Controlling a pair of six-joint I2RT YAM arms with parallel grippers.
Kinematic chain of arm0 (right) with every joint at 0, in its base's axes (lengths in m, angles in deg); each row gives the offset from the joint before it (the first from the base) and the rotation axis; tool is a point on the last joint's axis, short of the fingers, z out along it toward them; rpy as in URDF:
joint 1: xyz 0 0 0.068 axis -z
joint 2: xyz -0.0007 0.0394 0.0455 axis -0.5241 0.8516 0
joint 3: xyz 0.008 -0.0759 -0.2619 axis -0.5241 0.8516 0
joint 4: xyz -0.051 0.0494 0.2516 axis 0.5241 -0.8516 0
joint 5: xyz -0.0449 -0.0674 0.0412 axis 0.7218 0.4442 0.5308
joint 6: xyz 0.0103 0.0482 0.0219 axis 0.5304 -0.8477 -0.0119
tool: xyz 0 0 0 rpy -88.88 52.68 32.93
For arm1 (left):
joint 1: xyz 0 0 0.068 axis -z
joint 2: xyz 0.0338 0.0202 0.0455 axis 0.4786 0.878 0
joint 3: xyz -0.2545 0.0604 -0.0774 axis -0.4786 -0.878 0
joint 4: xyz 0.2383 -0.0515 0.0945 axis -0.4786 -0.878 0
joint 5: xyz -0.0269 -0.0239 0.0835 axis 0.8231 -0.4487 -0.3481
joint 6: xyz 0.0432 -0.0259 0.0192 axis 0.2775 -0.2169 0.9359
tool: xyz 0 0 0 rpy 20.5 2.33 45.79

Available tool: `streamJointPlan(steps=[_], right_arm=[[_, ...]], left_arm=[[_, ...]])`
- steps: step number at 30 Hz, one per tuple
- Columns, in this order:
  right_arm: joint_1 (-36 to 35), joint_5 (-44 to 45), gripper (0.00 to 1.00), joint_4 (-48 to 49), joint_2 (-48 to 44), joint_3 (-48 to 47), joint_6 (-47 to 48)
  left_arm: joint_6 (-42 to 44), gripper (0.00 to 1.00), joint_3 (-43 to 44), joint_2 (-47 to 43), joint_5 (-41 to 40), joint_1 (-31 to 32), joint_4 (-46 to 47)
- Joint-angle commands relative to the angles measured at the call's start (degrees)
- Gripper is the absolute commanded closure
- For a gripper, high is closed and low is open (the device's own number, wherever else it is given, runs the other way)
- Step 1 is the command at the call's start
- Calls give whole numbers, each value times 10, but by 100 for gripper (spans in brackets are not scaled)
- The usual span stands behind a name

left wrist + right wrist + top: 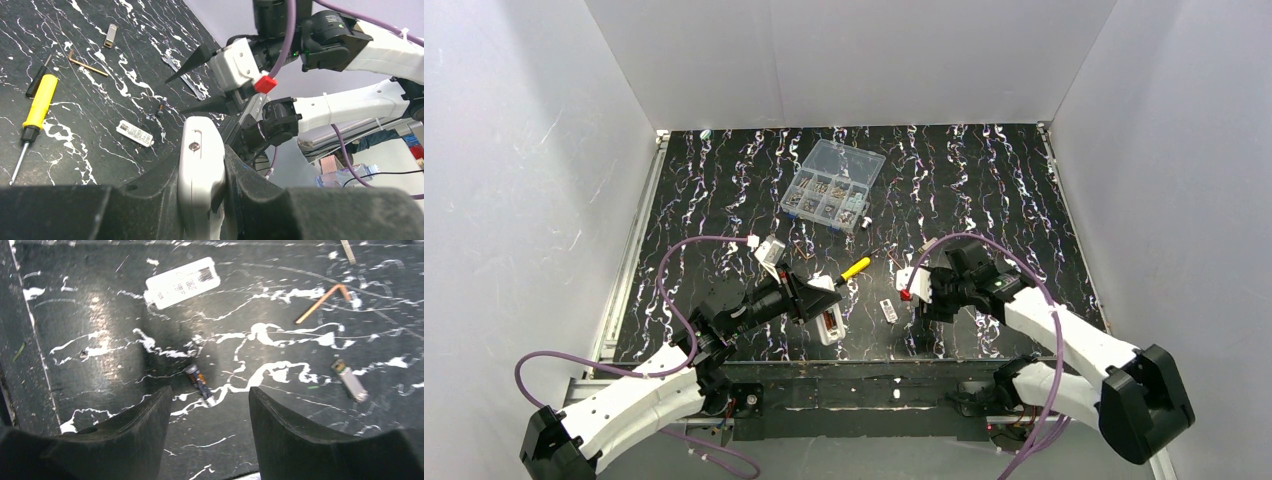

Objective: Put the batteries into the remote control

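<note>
White plastic sits nearest you: the remote control (200, 150) is pinched edge-on in your left gripper (201, 185), low over the near part of the tabletop (984, 190). Whether it rests on the surface cannot be told. The top view shows its open battery bay, and one cell seems to be loaded. Just beyond it a small white labelled plate (182, 282) lies flat by itself. It is probably the battery cover, which would mean the opening step is done. Next comes one battery (200, 385), lying loose on the tabletop. Your right gripper (210, 402) hangs over it with its fingers spread, one on each side, touching nothing. The pickup is therefore not made yet, and only this one loose battery can be found. Farther out lie the yellow-handled screwdriver (856, 268) and, well apart at the back, the clear box (832, 185) of small parts. As a judgement, you are partway through: grasping, inserting and closing the cover all remain.
</note>
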Motion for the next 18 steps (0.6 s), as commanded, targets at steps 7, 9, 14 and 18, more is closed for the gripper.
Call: streamJointPlan(steps=[7,9,14,18], right_arm=[[7,-16,38,24,58,9,79],[7,-15,38,28,64,10,83],[10,-6,41,18,86,8,93],[14,-7,45,10,110,-2,97]], left_arm=[[14,100,-7,-16,-6,-3,53],[15,100,-10,-18,-8,-3,53],[21,100,-14,-26,-12,-3,50],[22,100,-19,-28,-18,-3,55]])
